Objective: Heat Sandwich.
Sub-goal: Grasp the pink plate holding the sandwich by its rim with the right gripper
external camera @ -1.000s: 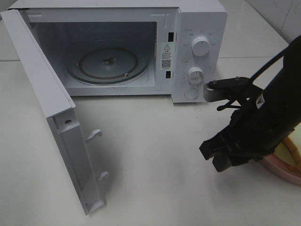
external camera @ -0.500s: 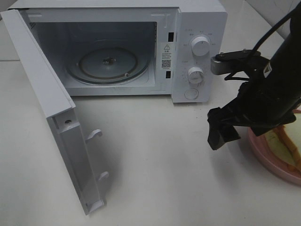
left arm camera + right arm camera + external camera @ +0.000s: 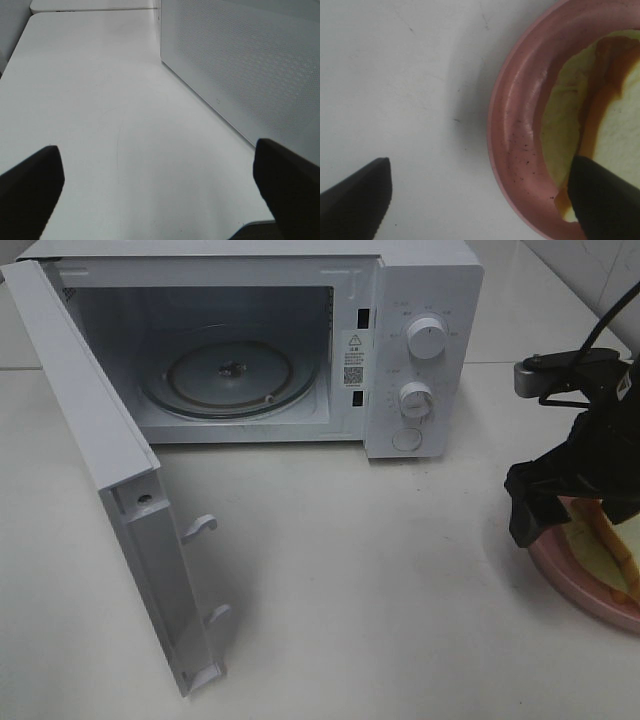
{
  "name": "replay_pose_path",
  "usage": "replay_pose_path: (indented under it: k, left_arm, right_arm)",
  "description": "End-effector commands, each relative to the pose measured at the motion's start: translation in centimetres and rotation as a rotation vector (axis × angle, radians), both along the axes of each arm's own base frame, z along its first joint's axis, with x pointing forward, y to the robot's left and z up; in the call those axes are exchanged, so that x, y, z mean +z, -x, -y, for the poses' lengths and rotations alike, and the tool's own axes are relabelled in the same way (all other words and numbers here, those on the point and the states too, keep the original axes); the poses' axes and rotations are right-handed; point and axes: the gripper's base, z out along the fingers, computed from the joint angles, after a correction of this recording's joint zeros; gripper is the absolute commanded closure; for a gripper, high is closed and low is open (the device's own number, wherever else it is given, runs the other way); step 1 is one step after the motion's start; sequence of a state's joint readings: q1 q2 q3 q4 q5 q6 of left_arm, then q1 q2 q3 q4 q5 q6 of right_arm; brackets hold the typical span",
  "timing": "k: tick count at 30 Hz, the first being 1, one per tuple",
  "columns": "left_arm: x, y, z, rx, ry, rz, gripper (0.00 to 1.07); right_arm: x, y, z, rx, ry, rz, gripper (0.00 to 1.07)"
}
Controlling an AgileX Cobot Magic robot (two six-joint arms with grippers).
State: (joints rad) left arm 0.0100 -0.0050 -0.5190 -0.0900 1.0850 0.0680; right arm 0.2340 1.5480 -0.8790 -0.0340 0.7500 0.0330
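Exterior high view: the sandwich (image 3: 607,540), white bread with a tan crust and pale yellow-green filling, lies on a round pink plate (image 3: 556,570) at 4 o'clock of the scene, cut off by the frame edge. The right gripper (image 3: 480,200) hangs over the plate's rim, jaws spread wide and holding nothing. One finger stands over the bare white table (image 3: 400,590) outside the plate, the other over the sandwich's crust; whether it touches cannot be told. The white microwave (image 3: 425,285) stands at 11 o'clock, well apart from the plate. Its door (image 3: 95,440) is swung fully open toward 8 o'clock, and the glass turntable (image 3: 230,372) is bare. The left gripper (image 3: 159,192), also wide open and holding nothing, hovers over the table beside the microwave's perforated side wall (image 3: 240,65).
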Motion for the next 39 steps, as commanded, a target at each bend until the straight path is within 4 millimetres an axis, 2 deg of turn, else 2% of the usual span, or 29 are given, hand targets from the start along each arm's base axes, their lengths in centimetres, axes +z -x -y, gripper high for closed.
replay_pose_path:
  k: [1,14,27,39]
  left_arm:
    - [0.1,0.3,0.0,-0.005,0.004,0.036,0.09]
    - [0.1,0.3,0.0,-0.005,0.004,0.036,0.09]
    - [0.1,0.3,0.0,-0.005,0.004,0.036,0.09]
    - [0.1,0.3,0.0,-0.005,0.004,0.036,0.09]
  right_arm:
    - [-0.4,-0.4,0.3,0.000,0.025,-0.003,0.17]
    - [-4.8,-2.0,0.2,0.003,0.074,-0.068,0.21]
    - [-7.4,-2.8,0.0,0.008,0.071,-0.084,0.23]
    - [-8.7,-2.9,0.0,0.007,0.076,-0.113,0.26]
